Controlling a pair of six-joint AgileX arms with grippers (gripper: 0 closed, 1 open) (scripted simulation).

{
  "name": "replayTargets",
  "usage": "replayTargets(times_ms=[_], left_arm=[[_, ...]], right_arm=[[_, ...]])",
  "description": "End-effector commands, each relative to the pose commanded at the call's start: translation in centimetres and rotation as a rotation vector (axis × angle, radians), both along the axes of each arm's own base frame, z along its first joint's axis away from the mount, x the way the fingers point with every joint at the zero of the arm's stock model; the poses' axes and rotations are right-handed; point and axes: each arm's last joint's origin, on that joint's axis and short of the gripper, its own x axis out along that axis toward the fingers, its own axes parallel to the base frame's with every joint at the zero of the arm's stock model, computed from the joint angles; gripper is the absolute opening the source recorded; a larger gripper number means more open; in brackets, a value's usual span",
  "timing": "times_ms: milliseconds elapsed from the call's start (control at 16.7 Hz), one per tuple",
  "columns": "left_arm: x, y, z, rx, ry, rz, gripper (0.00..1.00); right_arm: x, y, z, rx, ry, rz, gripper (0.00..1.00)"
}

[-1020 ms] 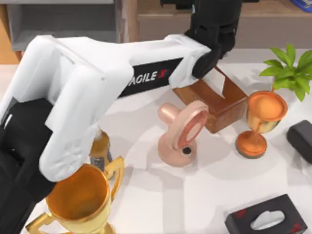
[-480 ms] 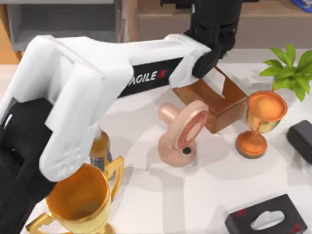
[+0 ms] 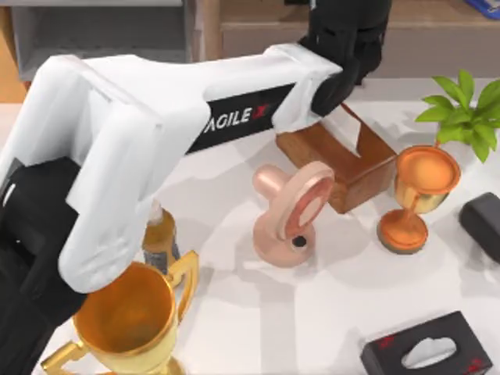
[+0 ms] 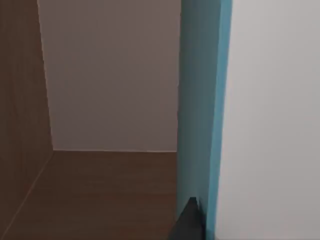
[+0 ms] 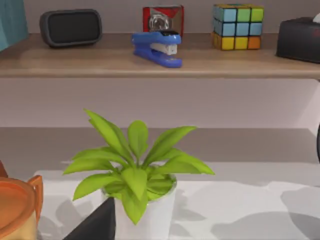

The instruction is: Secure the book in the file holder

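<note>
Close against the left wrist camera, a dark finger tip (image 4: 187,220) lies along the turquoise cover of the book (image 4: 202,100), which stands upright on a brown wooden floor beside a pale wall; whether the left fingers pinch the book or merely touch it, I cannot tell. From above, the left arm (image 3: 156,133) reaches across the worktop (image 3: 312,312) to the far edge, its black wrist hiding the book, and its sleeve reads "AGILE X". At far left, the grey shelf compartment (image 3: 94,35) is partly covered by the arm. On the right wrist view a potted plant (image 5: 135,175) stands near, with a blue stapler (image 5: 157,47) and a colour cube (image 5: 237,26) on the shelf behind; a dark finger tip shows at the lower edge, its state unclear.
</note>
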Motion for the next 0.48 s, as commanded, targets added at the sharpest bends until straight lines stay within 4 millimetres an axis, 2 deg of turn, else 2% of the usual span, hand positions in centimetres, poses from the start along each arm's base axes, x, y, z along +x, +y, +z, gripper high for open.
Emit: replayTargets(times_ms=[300,480], left_arm=[[-0.07,-0.12,-0.14,0.002,0.001,-0.002,0.0],[-0.74,0.28,0.67,0.049,0.0,-0.021,0.0]], right_arm=[[0.0,0.0,0.0,0.0,0.0,0.0,1.0],[0.0,0.0,0.0,0.0,0.0,0.0,1.0]])
